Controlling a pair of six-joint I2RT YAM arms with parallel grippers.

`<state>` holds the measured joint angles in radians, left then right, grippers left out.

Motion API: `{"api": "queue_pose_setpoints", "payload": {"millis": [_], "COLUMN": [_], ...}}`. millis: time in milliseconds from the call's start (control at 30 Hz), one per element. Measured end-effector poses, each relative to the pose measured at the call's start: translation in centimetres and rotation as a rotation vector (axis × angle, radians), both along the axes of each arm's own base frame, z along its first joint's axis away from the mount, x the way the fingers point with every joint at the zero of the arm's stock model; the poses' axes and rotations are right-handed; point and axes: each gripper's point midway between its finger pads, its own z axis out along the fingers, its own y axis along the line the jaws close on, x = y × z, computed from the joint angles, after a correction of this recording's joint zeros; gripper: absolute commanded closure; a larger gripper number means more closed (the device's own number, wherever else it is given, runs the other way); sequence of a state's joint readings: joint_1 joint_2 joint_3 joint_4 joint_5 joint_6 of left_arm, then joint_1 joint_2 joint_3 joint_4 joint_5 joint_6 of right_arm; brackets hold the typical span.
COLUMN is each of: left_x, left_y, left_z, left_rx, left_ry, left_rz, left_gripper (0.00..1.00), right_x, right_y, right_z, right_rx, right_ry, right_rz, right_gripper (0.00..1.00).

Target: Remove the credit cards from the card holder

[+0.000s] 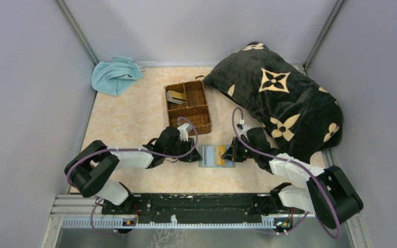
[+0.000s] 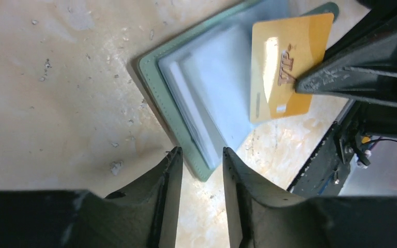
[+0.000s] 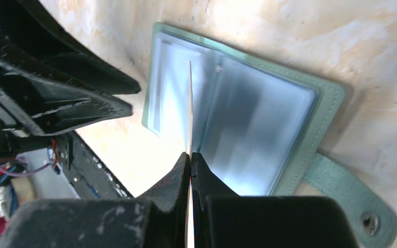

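Card holder [image 1: 216, 156] lies open and flat on the pale surface [image 1: 134, 119], near the front edge, between my two arms. Its grey-green cover faces down and its pale blue pockets face up.

My right claw [image 3: 191, 157] is pinched tight on a gold card [image 2: 289, 62]. From the right wrist view I see that card edge-on, as a thin bright line running up out of the closed fingertips over the middle of the pockets. From the left wrist view its face shows, with "VIP" printed on it, and all four corners look clear of the pockets (whether it touches the holder underneath I cannot tell).

My left claw [image 2: 199, 165] stands open with a plain gap between its fingers, holding nothing. The near corner of the card holder sits just at that gap. I cannot tell whether either finger presses on it.

The holder's strap [image 3: 351, 196], with its metal snap, lies out flat on the surface at the right wrist's side.

Further back sits a brown wicker basket [image 1: 187, 106], and a few loose cards [image 1: 176, 96] lie in its far left compartment. A light-blue towel [image 1: 115, 75] is bunched in the far left corner, and a black cushion [image 1: 284, 98] with tan flowers fills the far right.
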<state>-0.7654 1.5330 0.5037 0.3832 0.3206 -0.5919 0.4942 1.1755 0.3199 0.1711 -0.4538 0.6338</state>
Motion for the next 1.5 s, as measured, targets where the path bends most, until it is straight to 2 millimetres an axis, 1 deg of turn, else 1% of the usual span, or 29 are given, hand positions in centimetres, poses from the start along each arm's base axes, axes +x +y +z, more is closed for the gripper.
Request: {"api": "queue_pose_setpoints", "payload": {"millis": [33, 67, 100, 133, 167, 200, 267, 367, 400, 467, 500, 567, 633, 667, 733, 800, 833, 967, 1067, 1133, 1233, 1367, 1500], "left_x": [0.0, -0.1, -0.1, -0.1, -0.1, -0.1, 0.1, 0.4, 0.7, 1.5, 2.1, 3.6, 5.3, 5.8, 6.7, 6.9, 6.7, 4.2, 2.3, 1.1, -0.6, -2.5, -4.2], "left_y": [0.1, 0.2, 0.3, 0.2, 0.2, 0.1, 0.0, 0.2, 0.2, 0.5, 0.7, 1.1, 1.7, 1.9, 2.1, 1.8, 1.4, 0.1, 0.1, 0.2, 0.3, 0.3, -0.3], "left_z": [0.3, 0.9, 1.6, 2.4, 3.5, 4.6, 7.4, 10.6, 11.4, 13.6, 14.9, 17.9, 21.4, 22.5, 24.7, 25.2, 24.9, 22.2, 20.4, 20.1, 20.2, 20.7, 20.8], "left_rx": [-0.003, -0.010, -0.022, -0.038, -0.060, -0.082, -0.138, -0.177, -0.180, -0.186, -0.191, -0.213, -0.246, -0.261, -0.302, -0.332, -0.344, -0.379, -0.395, -0.417, -0.462, -0.503, -0.500], "left_ry": [-0.008, -0.018, -0.033, -0.051, -0.077, -0.103, -0.169, -0.235, -0.248, -0.274, -0.290, -0.321, -0.362, -0.374, -0.382, -0.365, -0.342, -0.198, -0.115, -0.085, -0.062, -0.060, -0.079], "left_rz": [0.000, 0.000, -0.003, -0.008, -0.012, -0.017, -0.021, -0.015, -0.009, 0.008, 0.019, 0.036, 0.046, 0.041, 0.006, -0.049, -0.090, -0.259, -0.337, -0.378, -0.442, -0.519, -0.588], "left_gripper": [0.54, 0.47, 0.37, 0.31, 0.27, 0.25, 0.25, 0.28, 0.29, 0.30, 0.29, 0.27, 0.28, 0.30, 0.37, 0.41, 0.41, 0.46, 0.51, 0.54, 0.57, 0.57, 0.54], "right_x": [0.1, 0.4, 0.5, 0.8, 0.9, 1.2, 1.7, 2.0, 2.0, 1.9, 1.6, 0.7, -0.5, -1.1, -2.3, -3.4, -3.8, -5.5, -6.7, -7.3, -7.8, -8.0, -7.4], "right_y": [-0.3, -0.6, -1.0, -1.2, -1.6, -1.9, -2.3, -2.7, -2.8, -3.0, -2.9, -2.1, -0.6, 0.0, 1.1, 1.9, 2.1, 2.9, 3.6, 4.0, 4.7, 5.1, 5.5], "right_z": [0.2, 0.7, 0.9, 1.5, 2.0, 2.6, 4.0, 5.3, 5.6, 6.1, 6.6, 8.2, 10.0, 10.7, 12.0, 13.0, 13.5, 15.2, 16.0, 15.9, 15.1, 14.0, 14.1], "right_rx": [-0.019, -0.036, -0.053, -0.064, -0.076, -0.084, -0.093, -0.108, -0.113, -0.111, -0.095, -0.032, 0.064, 0.106, 0.191, 0.259, 0.283, 0.364, 0.401, 0.411, 0.407, 0.393, 0.386], "right_ry": [-0.011, -0.029, -0.043, -0.064, -0.083, -0.106, -0.152, -0.186, -0.193, -0.205, -0.215, -0.246, -0.276, -0.285, -0.285, -0.282, -0.286, -0.305, -0.311, -0.303, -0.264, -0.215, -0.216], "right_rz": [-0.009, -0.020, -0.029, -0.038, -0.047, -0.057, -0.071, -0.076, -0.076, -0.068, -0.052, 0.009, 0.108, 0.155, 0.246, 0.315, 0.340, 0.440, 0.508, 0.541, 0.570, 0.585, 0.580], "right_gripper": [1.00, 1.00, 1.00, 1.00, 1.00, 1.00, 1.00, 1.00, 1.00, 1.00, 1.00, 1.00, 1.00, 1.00, 1.00, 1.00, 1.00, 1.00, 1.00, 1.00, 1.00, 1.00, 1.00]}}
